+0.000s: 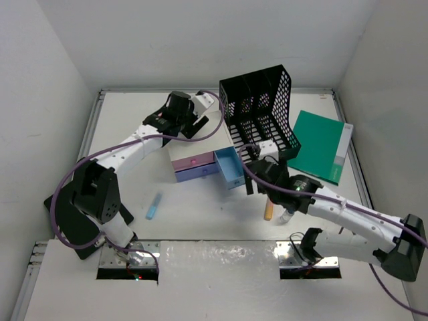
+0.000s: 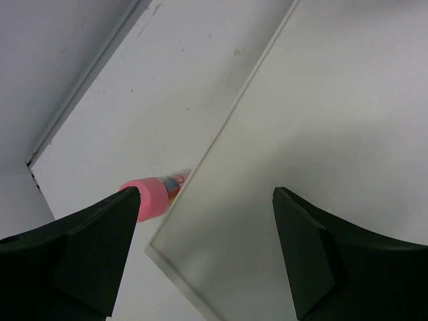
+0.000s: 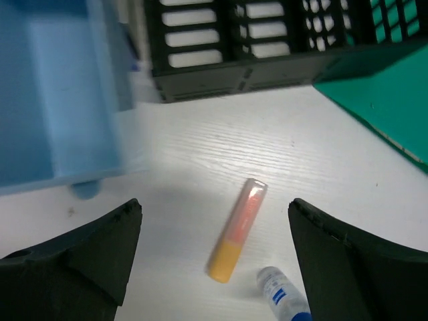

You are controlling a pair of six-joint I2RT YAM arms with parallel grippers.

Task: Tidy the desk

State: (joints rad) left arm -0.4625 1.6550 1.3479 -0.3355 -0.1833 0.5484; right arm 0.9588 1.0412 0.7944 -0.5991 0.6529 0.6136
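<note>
Escaping the overhead view, a pink-capped tube (image 2: 148, 198) shows beside the left jaws.

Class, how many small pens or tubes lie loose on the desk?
4: blue pen front-left of the box; orange-tipped tube and white tube below the right gripper; pink-capped tube beside the box. Others may be hidden.

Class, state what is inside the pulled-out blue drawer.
Inside the blue drawer, only bare floor shows. From above, the right gripper covers its right edge; that strip is hidden.
</note>
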